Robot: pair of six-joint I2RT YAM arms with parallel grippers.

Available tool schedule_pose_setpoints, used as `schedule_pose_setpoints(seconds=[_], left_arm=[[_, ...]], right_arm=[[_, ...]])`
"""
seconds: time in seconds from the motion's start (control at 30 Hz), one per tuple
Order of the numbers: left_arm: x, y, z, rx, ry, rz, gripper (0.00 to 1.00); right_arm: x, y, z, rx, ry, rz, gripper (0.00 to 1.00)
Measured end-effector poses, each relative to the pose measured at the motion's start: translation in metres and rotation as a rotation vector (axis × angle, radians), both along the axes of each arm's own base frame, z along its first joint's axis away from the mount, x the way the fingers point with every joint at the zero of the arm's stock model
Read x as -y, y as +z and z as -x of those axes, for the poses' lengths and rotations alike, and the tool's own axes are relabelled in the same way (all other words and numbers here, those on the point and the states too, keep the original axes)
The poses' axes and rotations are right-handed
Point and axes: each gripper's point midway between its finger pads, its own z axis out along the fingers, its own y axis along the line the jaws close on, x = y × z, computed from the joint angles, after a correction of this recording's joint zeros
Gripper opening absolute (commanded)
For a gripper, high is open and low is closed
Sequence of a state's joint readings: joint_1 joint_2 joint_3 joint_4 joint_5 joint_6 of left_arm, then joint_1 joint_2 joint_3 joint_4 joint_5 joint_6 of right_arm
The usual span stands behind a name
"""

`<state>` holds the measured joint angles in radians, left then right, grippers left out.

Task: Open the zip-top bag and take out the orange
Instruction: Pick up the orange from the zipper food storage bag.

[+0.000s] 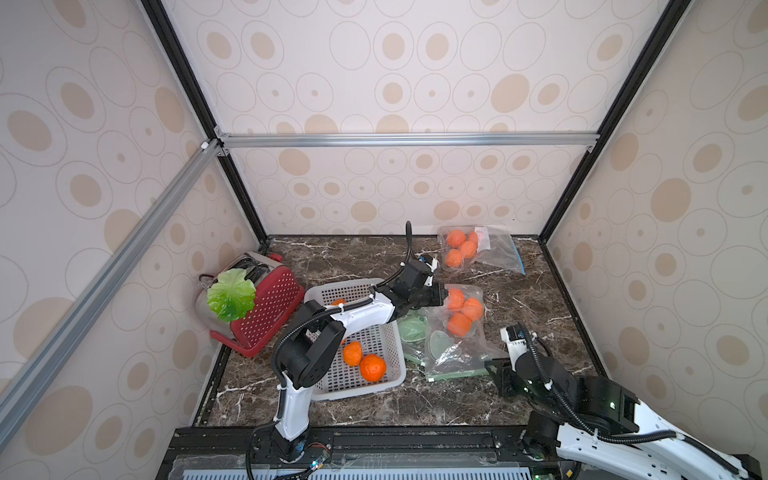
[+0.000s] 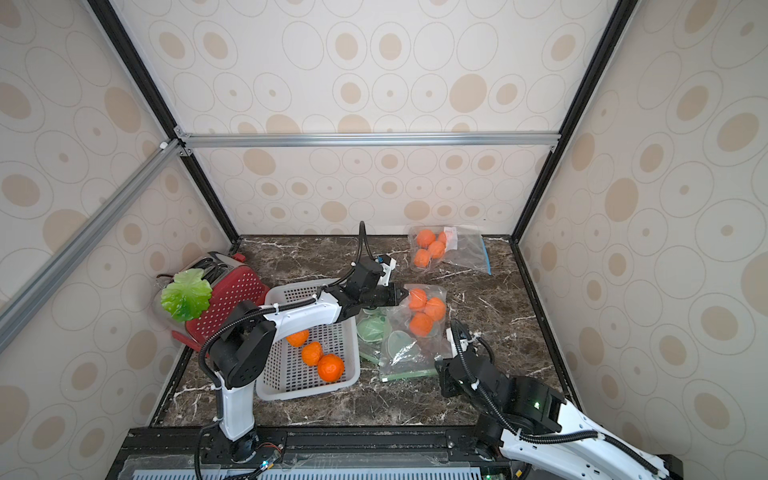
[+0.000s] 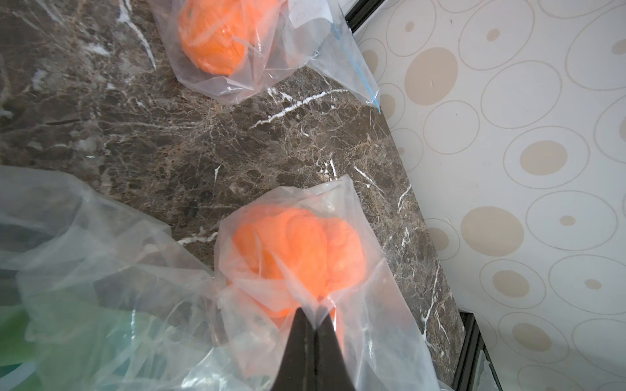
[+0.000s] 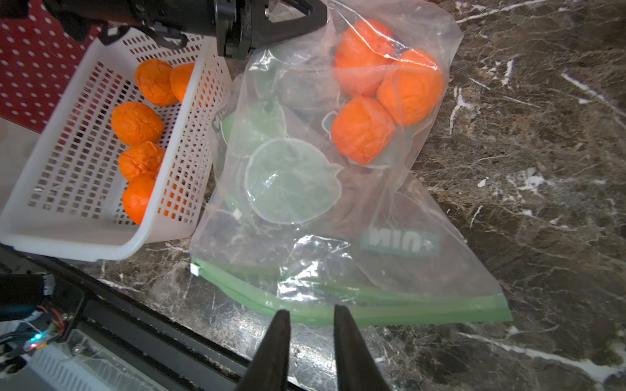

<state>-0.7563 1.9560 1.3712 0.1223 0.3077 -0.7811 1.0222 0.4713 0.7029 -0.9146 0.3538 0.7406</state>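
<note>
We are pinching the zip-top bag (image 4: 305, 203) with the left gripper (image 3: 315, 316); the right gripper (image 4: 311, 313), slightly parted, is hovering just short of the crosswise zip strip (image 4: 423, 306) at lower centre.

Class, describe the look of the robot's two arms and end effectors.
The left arm and right arm have white shells, black joints and black ribbed cables. The left end effector and right end effector each have two dark tapered fingers.

Clear green-zip bag (image 4: 305, 210); 3 oranges (image 4: 362, 130) inside
</note>
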Motion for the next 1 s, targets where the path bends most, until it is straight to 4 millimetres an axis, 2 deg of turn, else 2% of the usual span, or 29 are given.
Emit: schedule_pose_setpoints(seconds=[0.13,0.33,0.53,0.6,0.7,1.0], left_arm=[[0.000,0.002,-0.002,0.004,0.009,-0.002,0.00],[-0.003,0.004,-0.007,0.011,0.022,-0.003,0.00],[-0.003,0.008,-0.009,0.015,0.025,0.002,0.00],[-0.003,0.007,-0.010,0.014,0.026,0.001,0.00],[-0.003,0.007,-0.010,0.013,0.024,0.001,0.00],[0.000,-0.005,-0.008,-0.011,0.010,-0.006,0.00]], right_arm=[[-0.002,-0.015,0.005,-0.059,-0.007,-0.007,0.25],[-0.008,-0.054,0.008,-0.195,-0.017,0.128,0.27],[-0.012,-0.079,0.007,-0.242,-0.019,0.187,0.27],[-0.012,-0.081,0.004,-0.228,-0.032,0.184,0.31],[-0.007,-0.080,-0.006,-0.173,-0.084,0.186,0.30],[-0.011,-0.054,-0.052,-0.010,-0.214,0.100,0.30]])
